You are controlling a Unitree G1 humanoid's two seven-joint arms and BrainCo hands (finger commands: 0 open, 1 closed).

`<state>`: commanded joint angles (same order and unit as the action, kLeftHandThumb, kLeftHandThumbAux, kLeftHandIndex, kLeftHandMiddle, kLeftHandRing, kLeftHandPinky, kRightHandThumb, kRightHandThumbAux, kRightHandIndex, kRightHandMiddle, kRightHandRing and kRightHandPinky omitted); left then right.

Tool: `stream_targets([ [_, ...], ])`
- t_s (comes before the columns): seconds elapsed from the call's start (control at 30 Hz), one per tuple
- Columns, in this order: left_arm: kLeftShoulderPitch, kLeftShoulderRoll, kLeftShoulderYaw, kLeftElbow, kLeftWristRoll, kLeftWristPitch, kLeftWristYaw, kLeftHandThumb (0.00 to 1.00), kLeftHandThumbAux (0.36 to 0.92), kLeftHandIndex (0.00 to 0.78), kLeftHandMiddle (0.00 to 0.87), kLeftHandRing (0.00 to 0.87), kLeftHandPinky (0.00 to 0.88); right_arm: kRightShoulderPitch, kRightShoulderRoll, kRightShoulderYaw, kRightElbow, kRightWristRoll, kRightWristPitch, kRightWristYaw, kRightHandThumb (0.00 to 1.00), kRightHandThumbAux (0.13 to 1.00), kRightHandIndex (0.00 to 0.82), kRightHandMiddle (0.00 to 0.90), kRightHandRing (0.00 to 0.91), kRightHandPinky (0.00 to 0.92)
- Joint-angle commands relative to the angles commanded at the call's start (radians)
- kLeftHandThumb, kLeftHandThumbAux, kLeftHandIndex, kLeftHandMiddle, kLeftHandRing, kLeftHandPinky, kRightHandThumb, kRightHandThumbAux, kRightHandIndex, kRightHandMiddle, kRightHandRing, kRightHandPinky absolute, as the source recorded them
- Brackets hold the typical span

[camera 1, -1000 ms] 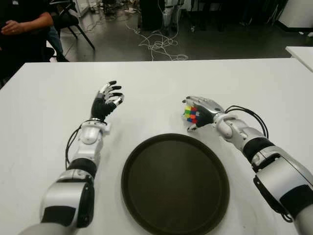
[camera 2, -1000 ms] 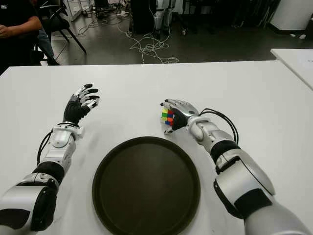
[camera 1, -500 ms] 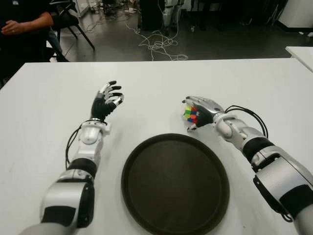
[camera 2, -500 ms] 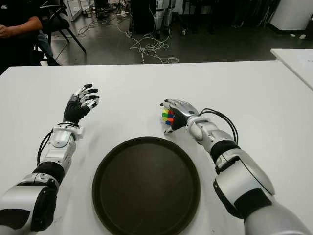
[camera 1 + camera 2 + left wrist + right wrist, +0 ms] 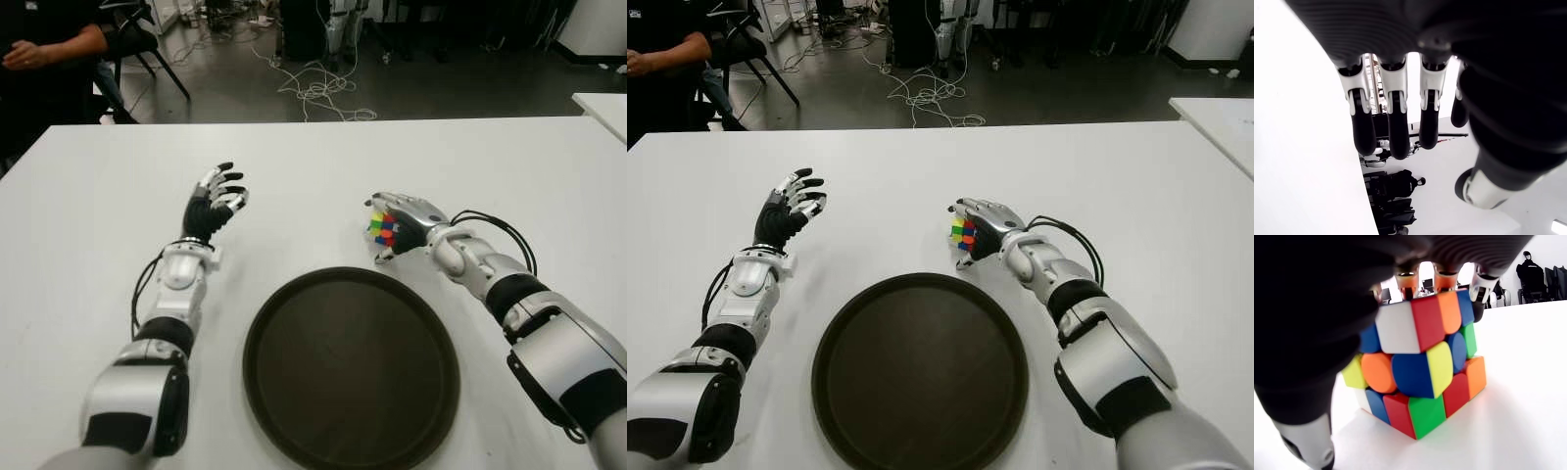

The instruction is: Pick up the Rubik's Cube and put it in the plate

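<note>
cube: rubik's cube (image 5: 1418,369) sits on the white tabletop (image 5: 323,166), just beyond the far right rim of the plate, near the tabletop's middle; its underside meets the surface in the right wrist view
right hand: right hand (image 5: 400,221) is draped over the cube from the right side, fingers (image 5: 1447,281) curled over its top and far face, thumb down along the near side; it has not yet closed on the cube, which is not lifted
plate: plate (image 5: 294,304), dark, round and shallow, lies near the tabletop's near edge, between the two forearms; nothing in it
left hand: left hand (image 5: 214,201) shows left of the plate and farther back, toward the tabletop's left half, palm turned inward, fingers (image 5: 1393,127) loosely spread and slightly bent, holding nothing; cannot tell whether it touches the surface
floor: cables (image 5: 318,88) lie tangled on the dark floor beyond the tabletop's far edge
person: person (image 5: 44,49) in dark clothing sits off the far left corner
</note>
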<state>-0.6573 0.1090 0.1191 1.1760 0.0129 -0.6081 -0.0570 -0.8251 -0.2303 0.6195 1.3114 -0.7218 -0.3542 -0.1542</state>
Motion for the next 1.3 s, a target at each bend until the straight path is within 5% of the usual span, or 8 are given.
stream_targets([
  [0.8, 0.003, 0.000, 0.007, -0.006, -0.010, 0.003, -0.010, 0.086, 0.780, 0.171, 0.249, 0.277, 0.346, -0.008, -0.001, -0.021, -0.003, 0.018, 0.004, 0.024, 0.000, 0.905, 0.179, 0.202, 0.199, 0.210],
  [1.3, 0.007, 0.004, 0.001, -0.014, -0.002, 0.011, 0.002, 0.070, 0.790, 0.176, 0.256, 0.282, 0.338, -0.014, 0.002, -0.044, -0.003, 0.045, 0.005, 0.107, 0.000, 0.951, 0.155, 0.165, 0.160, 0.160],
])
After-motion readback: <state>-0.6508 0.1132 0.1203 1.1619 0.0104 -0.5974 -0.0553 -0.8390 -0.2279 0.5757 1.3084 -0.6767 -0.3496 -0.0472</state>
